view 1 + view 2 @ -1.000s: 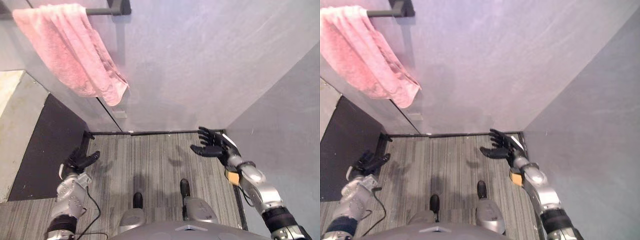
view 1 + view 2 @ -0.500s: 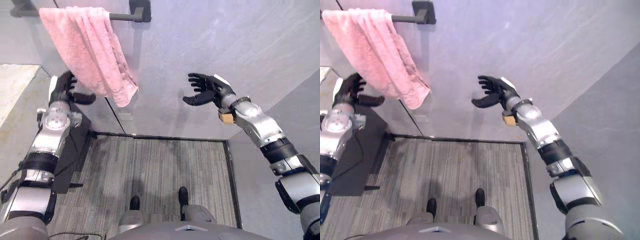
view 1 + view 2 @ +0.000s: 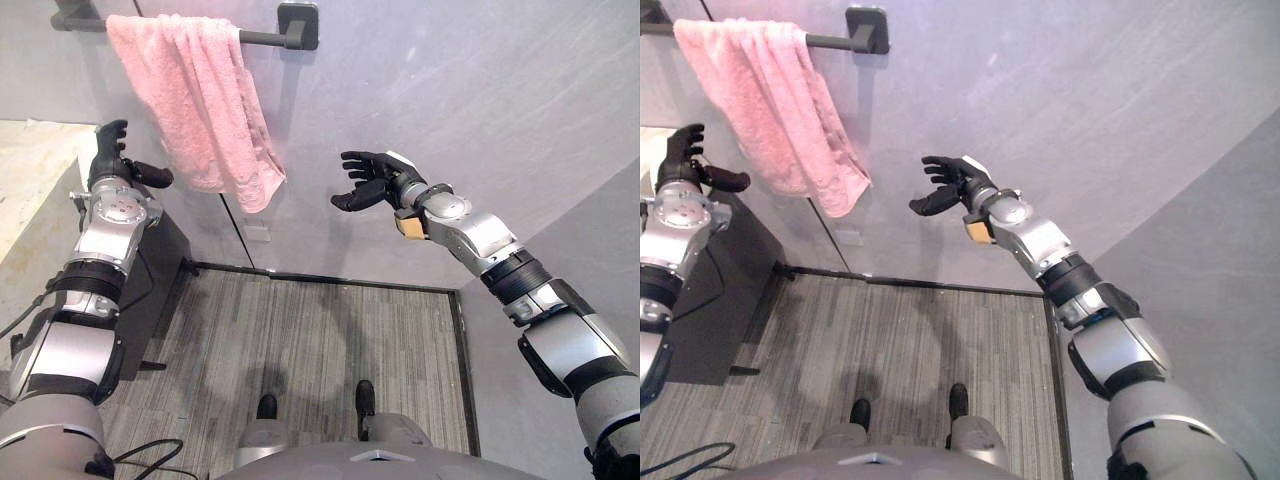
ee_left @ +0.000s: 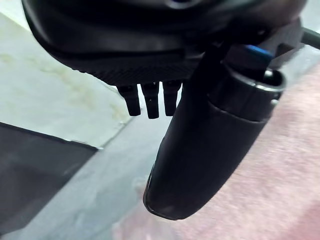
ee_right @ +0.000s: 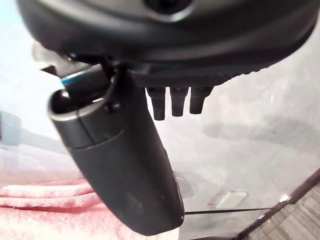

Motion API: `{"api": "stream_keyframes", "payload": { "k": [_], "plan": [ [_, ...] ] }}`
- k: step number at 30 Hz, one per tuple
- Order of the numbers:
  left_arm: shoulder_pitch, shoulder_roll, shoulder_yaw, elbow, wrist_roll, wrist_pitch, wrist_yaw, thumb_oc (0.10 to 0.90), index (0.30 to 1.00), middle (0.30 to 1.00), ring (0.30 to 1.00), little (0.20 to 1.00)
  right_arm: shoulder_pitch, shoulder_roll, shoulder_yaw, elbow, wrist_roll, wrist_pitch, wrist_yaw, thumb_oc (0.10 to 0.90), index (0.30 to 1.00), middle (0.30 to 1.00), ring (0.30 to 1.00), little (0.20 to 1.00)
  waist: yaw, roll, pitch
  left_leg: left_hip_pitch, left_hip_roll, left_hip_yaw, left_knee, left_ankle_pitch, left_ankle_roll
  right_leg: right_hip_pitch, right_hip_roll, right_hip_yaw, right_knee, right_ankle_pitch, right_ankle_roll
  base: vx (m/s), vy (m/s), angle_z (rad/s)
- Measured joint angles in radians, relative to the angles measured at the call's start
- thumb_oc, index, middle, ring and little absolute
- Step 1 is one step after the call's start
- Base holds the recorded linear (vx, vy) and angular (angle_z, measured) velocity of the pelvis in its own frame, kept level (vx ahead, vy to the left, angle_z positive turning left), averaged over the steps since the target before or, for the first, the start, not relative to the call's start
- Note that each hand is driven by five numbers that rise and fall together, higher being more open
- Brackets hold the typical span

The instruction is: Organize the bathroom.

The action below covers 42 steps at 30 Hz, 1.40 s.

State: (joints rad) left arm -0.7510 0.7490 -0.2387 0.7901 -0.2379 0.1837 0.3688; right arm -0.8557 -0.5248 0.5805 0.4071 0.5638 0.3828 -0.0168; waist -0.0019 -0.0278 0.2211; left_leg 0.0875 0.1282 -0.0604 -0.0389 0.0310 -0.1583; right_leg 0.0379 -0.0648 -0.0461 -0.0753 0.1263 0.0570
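We see both arms raised toward the grey wall (image 3: 470, 90). Our left hand (image 3: 112, 160), fingers straight, hovers at nine o'clock of the crumpled pink terry towel (image 3: 205, 110) draped over the dark metal rail (image 3: 262, 37); our right hand (image 3: 372, 182) spreads relaxed at three o'clock, apart.

Soft, even light fills the room, faintly violet on the smooth grey wall (image 3: 440, 90). The pink terry towel (image 3: 205, 110) casts a pale shadow there. In both wrist views the near dark thumbs are sharp, and the towel behind lacks focus.
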Motion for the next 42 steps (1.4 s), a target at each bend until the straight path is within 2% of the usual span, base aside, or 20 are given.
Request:
{"api": "stream_keyframes", "payload": {
  "k": [1,2,4,5,6,8,11,16,19,27,29,30,31,32,33,35,37,38,40,42],
  "plan": [
    [0.0,-0.009,-0.001,0.009,0.0,0.013,0.005,0.8,0.9,0.9,0.9,0.9,-0.006,0.001,0.008,0.02,0.0,0.0,0.0,0.8,0.9,0.9,0.9,0.9,0.002,-0.001,0.0,-0.012,-0.003,-0.002,0.024,-0.007,-0.009,-0.001,0.002,-0.001,0.008,-0.006,-0.004,-0.02,0.033,0.17],
    [0.002,-0.021,-0.001,0.009,0.0,0.022,0.007,0.8,0.9,0.9,0.9,0.9,-0.007,0.0,0.009,0.039,-0.001,0.002,-0.002,0.8,0.9,0.9,0.9,0.9,0.01,-0.003,0.001,-0.037,-0.005,-0.004,0.078,-0.006,-0.039,-0.004,0.004,-0.006,0.028,-0.017,-0.009,-0.09,0.093,0.32],
    [0.0,-0.048,-0.026,-0.008,0.0,0.02,0.016,0.8,0.9,0.9,0.9,0.9,-0.005,-0.008,0.008,0.065,-0.002,0.005,-0.018,0.8,0.9,0.9,0.9,0.9,0.0,-0.029,0.01,-0.194,-0.032,-0.003,0.307,-0.004,-0.051,-0.044,-0.023,-0.012,0.111,-0.055,-0.017,-0.12,0.184,0.84],
    [0.001,-0.066,-0.105,-0.036,0.0,0.019,0.024,0.8,0.9,0.9,0.9,0.9,0.015,-0.027,0.002,0.067,-0.008,-0.012,-0.046,0.8,0.9,0.9,0.9,0.9,-0.023,-0.017,0.013,-0.226,-0.029,0.038,0.291,0.012,-0.004,-0.038,-0.035,-0.069,0.108,-0.075,-0.012,-0.07,0.169,1.36],
    [0.001,-0.072,-0.12,-0.063,-0.004,0.018,0.017,0.8,0.9,0.9,0.9,0.9,0.015,-0.035,-0.01,0.068,-0.011,-0.018,-0.066,0.8,0.9,0.9,0.9,0.9,-0.041,0.002,0.022,-0.215,-0.026,0.056,0.252,-0.005,0.029,-0.045,-0.035,-0.108,0.113,-0.081,-0.016,-0.03,0.107,1.24],
    [-0.022,-0.067,-0.13,-0.08,-0.004,0.013,0.005,0.8,0.9,0.9,0.9,0.9,0.015,-0.024,-0.043,0.06,-0.011,-0.018,-0.095,0.8,0.9,0.9,0.9,0.9,-0.034,0.022,0.045,-0.201,-0.018,0.096,0.163,-0.022,0.106,-0.111,-0.033,-0.106,0.168,-0.089,-0.02,0.01,0.014,0.23],
    [-0.077,-0.051,-0.175,-0.073,-0.002,0.021,-0.003,0.8,0.9,0.9,0.9,0.9,0.015,-0.018,-0.039,0.061,-0.006,-0.019,-0.086,0.8,0.9,0.9,0.9,0.9,-0.018,0.01,0.083,-0.19,-0.036,0.109,0.139,0.007,0.127,-0.136,-0.051,-0.084,0.194,-0.081,-0.008,0.0,-0.01,-0.14],
    [-0.14,-0.011,-0.196,-0.074,0.01,0.021,-0.011,0.8,0.9,0.9,0.9,0.9,0.015,-0.017,-0.039,0.081,-0.006,-0.031,-0.067,0.8,0.9,0.9,0.9,0.9,-0.02,0.002,0.107,-0.176,-0.054,0.135,0.135,0.008,0.127,-0.11,-0.067,-0.059,0.14,-0.054,0.006,0.1,-0.009,-0.13],
    [-0.142,0.011,-0.194,-0.074,0.011,0.024,-0.031,0.8,0.9,0.9,0.9,0.9,0.017,-0.017,-0.04,0.097,-0.006,-0.031,-0.052,0.8,0.9,0.9,0.9,0.9,-0.027,0.002,0.111,-0.119,-0.057,0.141,0.119,0.001,0.118,-0.033,-0.066,-0.058,0.075,-0.031,0.013,0.17,-0.013,-0.05],
    [-0.141,0.029,-0.18,-0.074,0.014,0.038,-0.07,0.8,0.9,0.9,0.9,0.9,0.018,-0.015,-0.04,0.098,-0.006,-0.029,-0.037,0.8,0.9,0.9,0.9,0.9,-0.025,0.003,0.111,-0.082,-0.044,0.152,0.124,-0.012,0.1,0.008,-0.054,-0.051,0.059,-0.034,0.009,0.1,-0.027,-0.06],
    [-0.136,0.028,-0.18,-0.074,0.014,0.039,-0.075,0.8,0.9,0.9,0.9,0.9,0.018,-0.015,-0.038,0.098,-0.006,-0.023,-0.03,0.8,0.9,0.9,0.9,0.9,-0.024,0.003,0.111,-0.086,-0.035,0.168,0.161,-0.026,0.078,0.008,-0.05,-0.029,0.073,-0.038,0.003,0.05,0.031,-0.14],
    [-0.132,0.027,-0.179,-0.073,0.015,0.039,-0.076,0.8,0.9,0.9,0.9,0.9,0.018,-0.014,-0.038,0.099,-0.006,-0.022,-0.027,0.8,0.9,0.9,0.9,0.9,-0.022,0.002,0.111,-0.1,-0.03,0.162,0.209,-0.03,0.048,0.006,-0.043,-0.027,0.089,-0.05,-0.002,0.07,0.225,-0.07],
    [-0.116,0.028,-0.157,-0.097,0.023,0.036,-0.077,0.8,0.9,0.9,0.9,0.9,0.014,-0.013,-0.04,0.112,-0.006,-0.023,-0.014,0.8,0.9,0.9,0.9,0.9,-0.022,-0.019,0.127,-0.269,-0.037,-0.005,0.547,-0.059,0.008,-0.009,-0.062,-0.009,0.155,-0.101,-0.012,0.04,0.214,0.0],
    [-0.116,0.028,-0.157,-0.097,0.023,0.036,-0.077,0.8,0.9,0.9,0.9,0.9,0.014,-0.013,-0.04,0.112,-0.006,-0.023,-0.014,0.8,0.9,0.9,0.9,0.9,-0.022,-0.019,0.127,-0.269,-0.037,-0.005,0.547,-0.059,0.008,-0.009,-0.062,-0.009,0.155,-0.101,-0.012,-0.06,0.373,-0.6],
    [-0.027,0.056,-0.12,-0.151,0.059,0.036,-0.066,0.8,0.9,0.9,0.9,0.9,0.021,0.008,-0.035,0.105,-0.008,-0.023,-0.01,0.8,0.9,0.9,0.9,0.9,-0.004,-0.015,0.127,-0.288,0.032,-0.083,0.453,-0.109,0.017,-0.021,-0.04,0.039,0.164,-0.104,-0.013,-0.09,0.313,-0.67],
    [-0.031,0.056,-0.156,-0.128,0.05,0.032,-0.063,0.8,0.9,0.9,0.9,0.9,0.022,0.009,-0.027,0.1,-0.028,-0.028,-0.019,0.8,0.9,0.9,0.9,0.9,-0.027,0.008,0.132,-0.304,0.066,-0.065,0.312,-0.081,0.027,-0.06,-0.05,0.036,0.181,-0.115,0.002,-0.02,0.271,-0.44],
    [-0.099,0.049,-0.229,-0.052,0.047,0.031,-0.07,0.8,0.9,0.9,0.9,0.9,0.021,-0.012,-0.028,0.086,-0.048,-0.028,-0.034,0.8,0.9,0.9,0.9,0.9,-0.045,0.029,0.133,-0.344,0.025,0.013,0.354,-0.086,0.073,-0.134,-0.093,0.051,0.236,-0.129,0.024,0.03,0.08,-0.27],
    [-0.137,0.04,-0.235,-0.049,0.048,0.03,-0.071,0.8,0.9,0.9,0.9,0.9,0.029,-0.024,-0.029,0.085,-0.047,-0.029,-0.033,0.8,0.9,0.9,0.9,0.9,-0.058,0.043,0.144,-0.35,-0.006,0.016,0.334,-0.031,0.054,-0.167,-0.122,0.052,0.258,-0.13,0.046,0.02,0.038,-0.16],
    [-0.161,0.035,-0.236,-0.099,0.049,0.031,-0.073,0.8,0.9,0.9,0.9,0.9,0.059,-0.031,-0.029,0.092,-0.047,-0.029,-0.031,0.8,0.9,0.9,0.9,0.9,-0.054,0.012,0.156,-0.358,-0.059,0.041,0.326,-0.016,0.074,-0.17,-0.185,0.049,0.234,-0.128,0.046,0.01,-0.006,0.03],
    [-0.161,0.036,-0.236,-0.126,0.049,0.032,-0.073,0.8,0.9,0.9,0.9,0.9,0.074,-0.03,-0.028,0.093,-0.046,-0.028,-0.018,0.8,0.9,0.9,0.9,0.9,-0.042,0.01,0.167,-0.358,-0.081,0.051,0.329,-0.018,0.087,-0.156,-0.205,0.052,0.203,-0.123,0.05,0.03,-0.032,0.0]
  ]
}}
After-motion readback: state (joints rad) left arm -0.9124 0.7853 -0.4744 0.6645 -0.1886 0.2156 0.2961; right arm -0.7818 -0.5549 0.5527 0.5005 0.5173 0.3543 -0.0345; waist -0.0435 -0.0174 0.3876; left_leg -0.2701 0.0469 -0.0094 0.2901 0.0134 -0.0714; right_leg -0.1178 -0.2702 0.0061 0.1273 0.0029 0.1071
